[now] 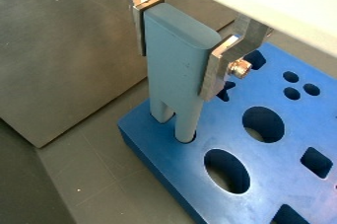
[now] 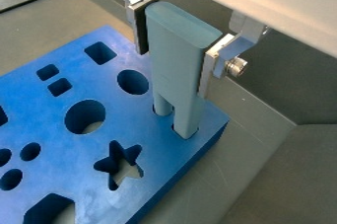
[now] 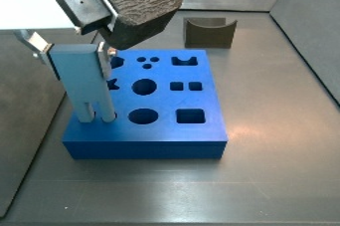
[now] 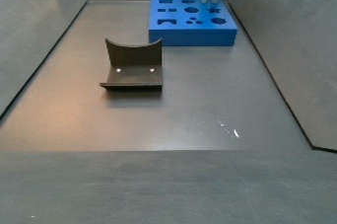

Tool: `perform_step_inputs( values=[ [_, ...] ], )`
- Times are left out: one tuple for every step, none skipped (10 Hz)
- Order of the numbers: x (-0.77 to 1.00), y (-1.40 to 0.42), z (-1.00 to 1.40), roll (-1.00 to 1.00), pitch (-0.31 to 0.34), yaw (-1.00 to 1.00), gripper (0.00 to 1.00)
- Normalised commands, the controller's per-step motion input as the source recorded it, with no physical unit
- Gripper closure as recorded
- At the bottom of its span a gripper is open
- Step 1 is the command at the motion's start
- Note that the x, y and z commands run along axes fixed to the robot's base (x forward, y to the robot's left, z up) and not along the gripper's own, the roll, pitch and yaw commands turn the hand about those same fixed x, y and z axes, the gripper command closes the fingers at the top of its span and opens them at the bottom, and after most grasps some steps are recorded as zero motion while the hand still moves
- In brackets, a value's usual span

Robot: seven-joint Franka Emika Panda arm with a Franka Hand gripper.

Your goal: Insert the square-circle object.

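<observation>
My gripper (image 1: 180,50) is shut on the square-circle object (image 1: 175,85), a pale grey-blue flat piece with one round and one square prong. It stands upright, held by its upper part between both silver fingers. The prongs reach down into the top of the blue slab (image 1: 270,184) at one corner, and their ends are hidden there. Both wrist views show this, with the gripper (image 2: 174,48) over the piece (image 2: 178,75) and the slab (image 2: 171,154). In a side view the gripper (image 3: 74,49) holds the piece (image 3: 78,79) at the slab's (image 3: 146,146) near left corner.
The slab has several shaped holes: round, oval, square and star. The dark fixture (image 3: 210,33) stands on the grey floor behind the slab, and shows mid-floor in a side view (image 4: 132,70). Grey walls ring the floor. The slab (image 4: 191,37) sits at the far end.
</observation>
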Motion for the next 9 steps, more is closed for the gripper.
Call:
perform_step_inputs(
  values=[
    [0.00,-0.12,-0.60,0.25,-0.067,0.13,1.00],
    [0.01,-0.11,-0.65,0.24,-0.084,0.10,1.00],
    [0.05,-0.11,-0.75,0.22,-0.107,0.09,1.00],
    [0.11,-0.16,-0.89,0.17,-0.091,0.03,1.00],
    [0.16,-0.18,-0.95,0.15,-0.067,0.00,1.00],
    [0.16,-0.19,-0.98,0.15,-0.066,0.00,1.00],
    [0.15,-0.22,-1.00,0.14,-0.059,0.00,1.00],
    [0.19,-0.20,-0.97,0.18,-0.029,0.00,1.00],
    [0.27,-0.24,-0.73,0.29,0.031,0.00,1.00]
  ],
)
